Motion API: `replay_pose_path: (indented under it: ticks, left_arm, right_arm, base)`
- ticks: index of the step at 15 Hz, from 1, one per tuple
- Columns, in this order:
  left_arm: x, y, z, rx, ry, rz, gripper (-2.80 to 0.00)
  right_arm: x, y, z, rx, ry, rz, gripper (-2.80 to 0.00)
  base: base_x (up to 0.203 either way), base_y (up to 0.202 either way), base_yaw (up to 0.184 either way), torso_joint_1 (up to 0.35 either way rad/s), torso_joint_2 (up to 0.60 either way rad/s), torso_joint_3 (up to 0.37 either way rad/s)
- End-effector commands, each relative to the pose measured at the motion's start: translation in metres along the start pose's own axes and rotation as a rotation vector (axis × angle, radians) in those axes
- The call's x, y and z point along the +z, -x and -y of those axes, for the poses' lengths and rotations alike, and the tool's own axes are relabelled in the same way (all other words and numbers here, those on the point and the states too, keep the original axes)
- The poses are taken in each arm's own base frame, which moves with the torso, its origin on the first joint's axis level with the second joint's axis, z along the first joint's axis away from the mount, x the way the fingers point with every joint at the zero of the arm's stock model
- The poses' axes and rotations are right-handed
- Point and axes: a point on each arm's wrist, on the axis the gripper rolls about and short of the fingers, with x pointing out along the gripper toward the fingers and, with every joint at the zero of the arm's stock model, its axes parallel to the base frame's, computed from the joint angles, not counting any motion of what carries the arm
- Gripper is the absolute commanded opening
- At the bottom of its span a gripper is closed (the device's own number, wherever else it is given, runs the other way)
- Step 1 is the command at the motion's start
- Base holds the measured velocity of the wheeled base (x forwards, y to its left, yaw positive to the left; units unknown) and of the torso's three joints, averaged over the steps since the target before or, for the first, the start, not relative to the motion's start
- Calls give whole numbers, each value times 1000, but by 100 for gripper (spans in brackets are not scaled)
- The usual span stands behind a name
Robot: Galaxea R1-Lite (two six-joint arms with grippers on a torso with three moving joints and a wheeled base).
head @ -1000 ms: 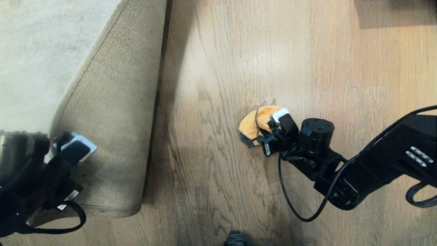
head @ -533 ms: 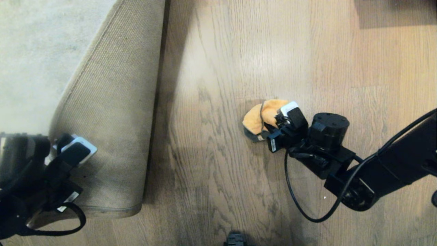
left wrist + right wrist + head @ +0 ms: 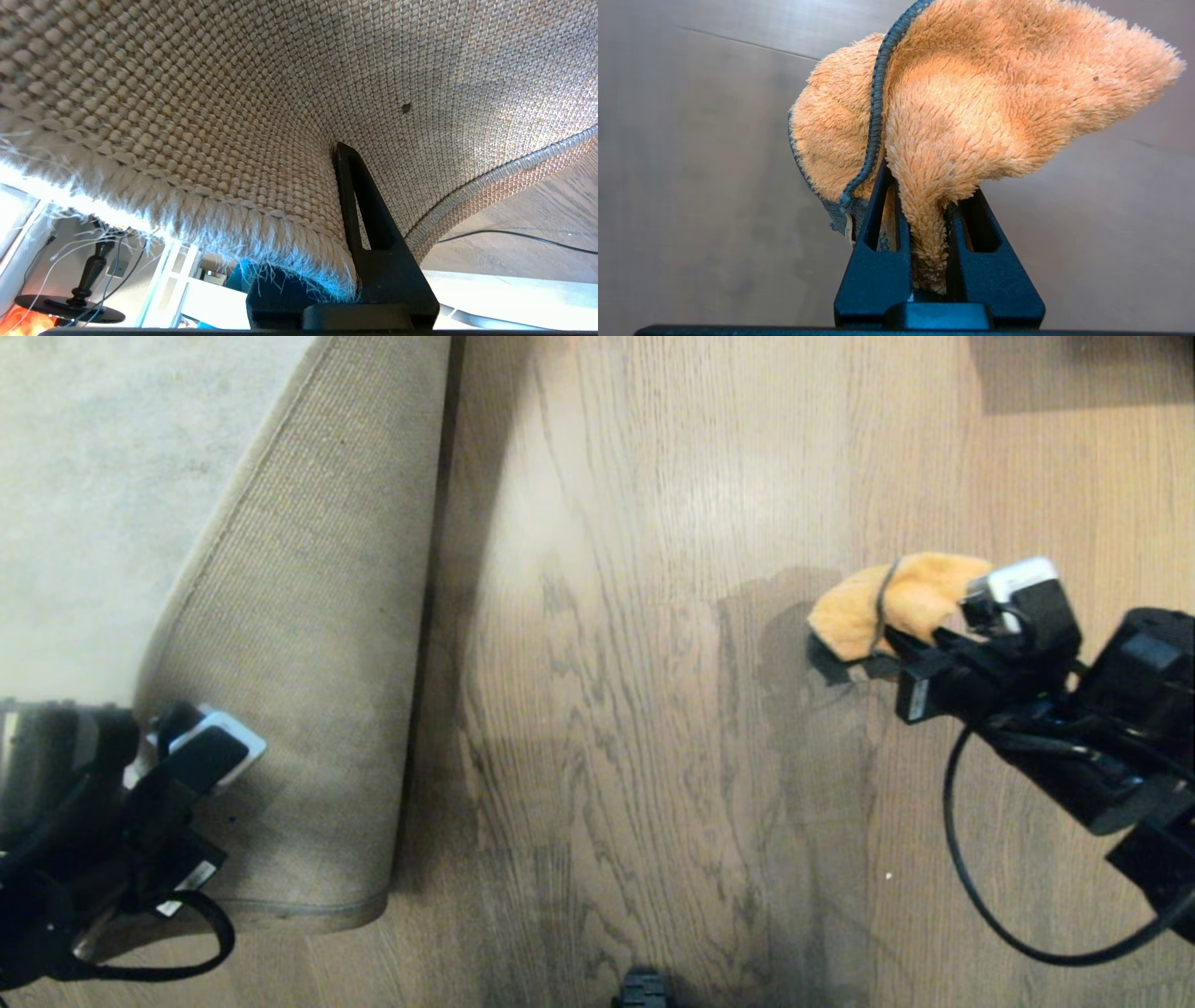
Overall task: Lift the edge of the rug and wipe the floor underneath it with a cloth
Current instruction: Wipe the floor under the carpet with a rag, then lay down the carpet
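While the left gripper point(image 3: 201, 747) is keeping its place at the lower left of the head view, clamped on the folded-back rug edge point(image 3: 308, 644) just as it was a second ago, the right gripper point(image 3: 920, 649) is now sitting much farther to the right and a little higher in the picture than before. It is carrying the cloth point(image 3: 892, 602) with it, away from the middle of the floor point(image 3: 635, 616) where the rag was a second ago. Nothing about the rug is changing: its tan woven backing is facing up and its grey pile is lying flat beyond the fold. The cloth is showing as an orange-yellow bunch with a dark strip along its lower side, and its shadow is falling on the planks just to its left.

Seen from the left wrist, the rug edge point(image 3: 261, 154) is curving overhead, coarse weave outward and pale fringe hanging at the border, with one dark finger point(image 3: 369, 233) pressing against the backing.

Seen from the right wrist, the right gripper point(image 3: 927, 261) is nearly closed, pinching a fold of the cloth point(image 3: 971, 98). The fluffy orange pile is bulging out beyond the fingertips, crossed by a blue-grey stitched hem, with the floor point(image 3: 691, 163) behind it.
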Motion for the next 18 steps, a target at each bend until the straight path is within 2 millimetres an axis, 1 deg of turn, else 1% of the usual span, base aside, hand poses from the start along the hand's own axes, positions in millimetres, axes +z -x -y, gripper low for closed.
replay_pose_path:
  ticks: [1, 2, 3, 6, 8, 10, 13, 16, 18]
  left_arm:
    - [0, -1, 0, 1, -6, -2, -280]
    - [0, -1, 0, 1, -6, -2, -280]
    - [0, -1, 0, 1, -6, -2, -280]
    - [-1, -1, 2, -2, -9, -6, -280]
    - [-1, -1, 2, -2, -9, -6, -280]
    - [-1, -1, 2, -2, -9, -6, -280]
    - [-1, -1, 2, -2, -9, -6, -280]
    - [-1, -1, 2, -4, -10, -7, -280]
    - [-1, -1, 2, -4, -9, -7, -280]
  right_arm:
    - [9, 38, 39, -145, 15, 26, -280]
    - [6, 56, 50, -197, 26, 8, -280]
    - [3, 74, 55, -230, 33, -7, -280]
    - [-12, 124, 51, -248, 39, -59, -280]
    - [-19, 149, 46, -241, 40, -87, -280]
    - [-25, 169, 42, -234, 41, -120, -280]
    - [-29, 200, 37, -231, 49, -152, -280]
    - [-36, 235, 30, -223, 58, -191, -280]
    - [-44, 261, 24, -212, 64, -225, -280]
  base:
    - [0, 0, 0, 0, 0, 0]
    - [0, 0, 0, 0, 0, 0]
    - [0, 0, 0, 0, 0, 0]
    - [0, 0, 0, 0, 0, 0]
    - [0, 0, 0, 0, 0, 0]
    - [0, 0, 0, 0, 0, 0]
    - [0, 0, 0, 0, 0, 0]
    - [0, 0, 0, 0, 0, 0]
    - [0, 0, 0, 0, 0, 0]
